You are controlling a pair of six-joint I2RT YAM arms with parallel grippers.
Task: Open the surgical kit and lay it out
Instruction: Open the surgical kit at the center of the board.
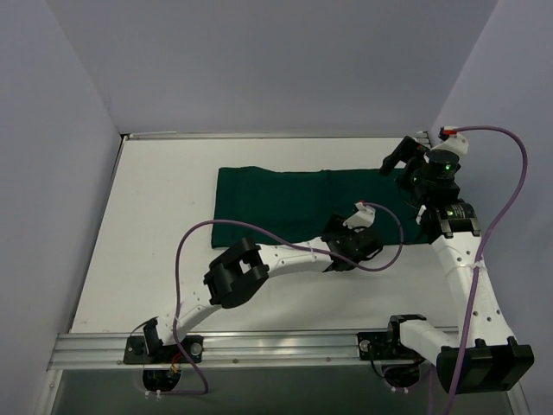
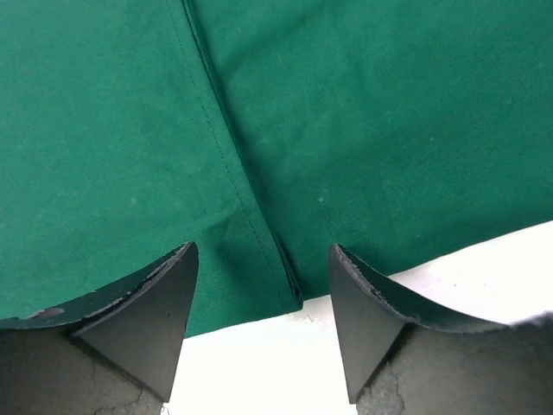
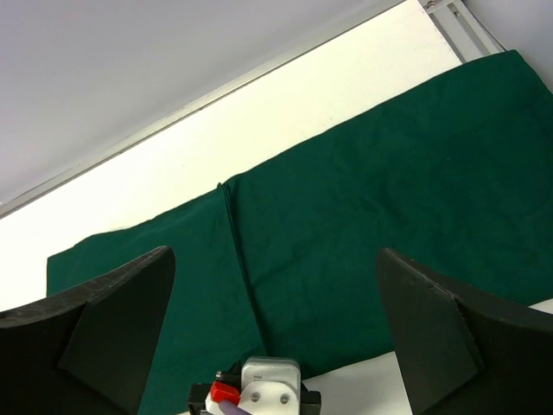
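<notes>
Here the folded green cloth point(image 1: 294, 203) lies flat on the table point(image 1: 164, 251) with its long axis running left to right, across the front of both arms. Nothing of the kit but this wrap shows. The left claw point(image 2: 261, 251) is the nearer one. It hangs low over the cloth's near edge, right of the middle, with its jaws apart and nothing clamped. In its own view a stitched flap edge point(image 2: 226, 164) runs away from it, the short way across the cloth, and ends at the near edge between the two fingers. So the flap to catch lies straight ahead of and under that claw, and a pinch there looks like the next step. The right claw point(image 1: 399, 160) is wide apart and empty, held higher over the cloth's far right corner, farther from that flap edge.
</notes>
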